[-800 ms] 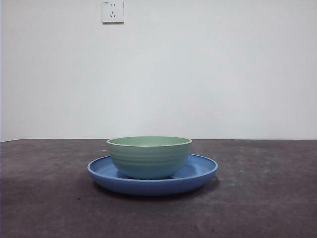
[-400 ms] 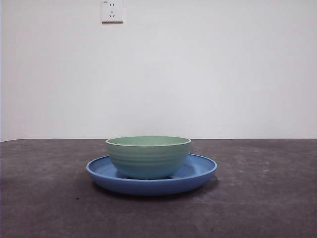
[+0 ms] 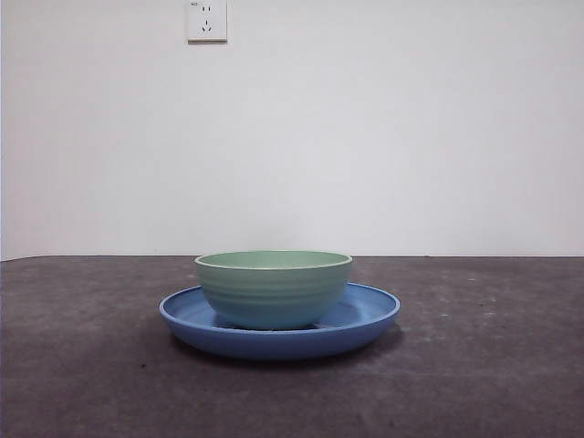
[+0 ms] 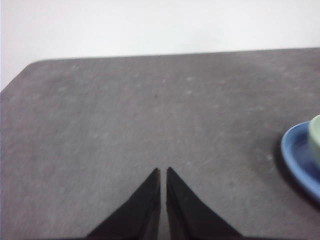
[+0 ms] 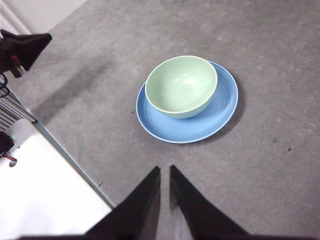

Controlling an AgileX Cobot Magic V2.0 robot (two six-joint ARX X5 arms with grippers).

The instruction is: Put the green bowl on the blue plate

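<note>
- The green bowl (image 3: 274, 288) stands upright on the blue plate (image 3: 365, 315); its base rests on the plate's flat inner part, and the plate's rim shows all round it in the front view.
- Seen from the right wrist camera, the bowl (image 5: 182, 85) sits off-centre on the plate (image 5: 220, 117); one side of it comes close to the plate's rim, while a broad crescent of bare blue shows on the other side; the bowl's inside is glossy and holds nothing.
- The plate lies flat on the dark grey table (image 3: 493, 365); a soft shadow falls on the table beside it.
- The right gripper (image 5: 164, 168) hangs high above the table, well apart from the bowl and plate; its two black jaws are drawn together with only a thin gap between the tips, and nothing is held between them.
- The left gripper (image 4: 163, 169) is off to one side over bare table; its jaws are likewise closed on nothing, tips almost touching; only the edge of the plate (image 4: 295, 155) and a sliver of the bowl (image 4: 315, 137) show at the border of that view.
- Neither gripper appears in the front view; a white wall (image 3: 365, 137) rises behind the table, with a white wall socket (image 3: 207, 20) high on it.
- In the right wrist view the table's near edge shows, with a pale floor (image 5: 45, 195) below it.
</note>
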